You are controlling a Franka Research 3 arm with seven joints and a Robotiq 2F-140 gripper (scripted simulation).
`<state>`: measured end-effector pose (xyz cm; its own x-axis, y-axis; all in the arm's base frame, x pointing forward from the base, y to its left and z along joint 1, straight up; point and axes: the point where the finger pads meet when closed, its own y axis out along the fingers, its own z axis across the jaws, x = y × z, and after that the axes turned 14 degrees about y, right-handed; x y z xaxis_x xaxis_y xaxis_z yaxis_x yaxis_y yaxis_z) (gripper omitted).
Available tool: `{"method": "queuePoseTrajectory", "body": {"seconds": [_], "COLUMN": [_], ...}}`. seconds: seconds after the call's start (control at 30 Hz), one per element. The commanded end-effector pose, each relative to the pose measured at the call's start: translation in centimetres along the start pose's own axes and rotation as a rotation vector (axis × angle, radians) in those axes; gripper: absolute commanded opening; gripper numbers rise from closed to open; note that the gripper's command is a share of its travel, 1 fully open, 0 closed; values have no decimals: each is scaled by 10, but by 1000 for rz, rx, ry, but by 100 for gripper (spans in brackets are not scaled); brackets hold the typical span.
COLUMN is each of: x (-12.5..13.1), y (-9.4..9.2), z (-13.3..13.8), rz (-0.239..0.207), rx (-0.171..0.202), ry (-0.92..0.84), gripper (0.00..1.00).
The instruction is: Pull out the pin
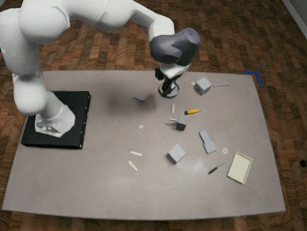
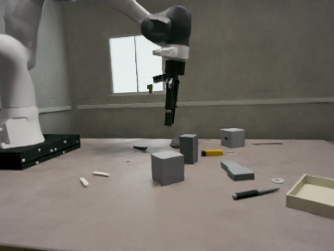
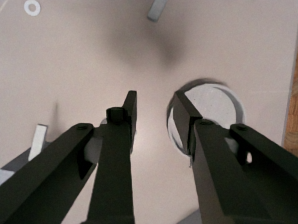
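Observation:
A small grey block stands near the table's middle with a pale pin sticking out of its left side. In the exterior view this block looks tall and upright. In the wrist view the pin and a corner of the block show at the lower left. My gripper hangs well above the table, behind and a little left of that block, pointing down. Its fingers stand a little apart with nothing between them. It also shows in the top view.
A pale round disc lies under the right finger. Other grey blocks, a loose pin, a yellow-handled tool, washers, pegs, a pen and a cream tray lie around.

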<state>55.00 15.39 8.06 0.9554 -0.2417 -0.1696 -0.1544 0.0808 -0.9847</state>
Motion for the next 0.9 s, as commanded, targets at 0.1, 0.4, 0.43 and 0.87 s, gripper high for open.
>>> {"method": "queuePoseTrajectory", "body": {"seconds": [0.1, 0.4, 0.43, 0.87], "x": [1, 1, 1, 4], "y": [0, 0, 0, -1], "z": [4, 3, 3, -1], "rz": [-8, -12, -12, -30], "rx": [12, 13, 13, 13], "ry": [-8, -6, -6, 5], "gripper": [31, 31, 31, 31]}}
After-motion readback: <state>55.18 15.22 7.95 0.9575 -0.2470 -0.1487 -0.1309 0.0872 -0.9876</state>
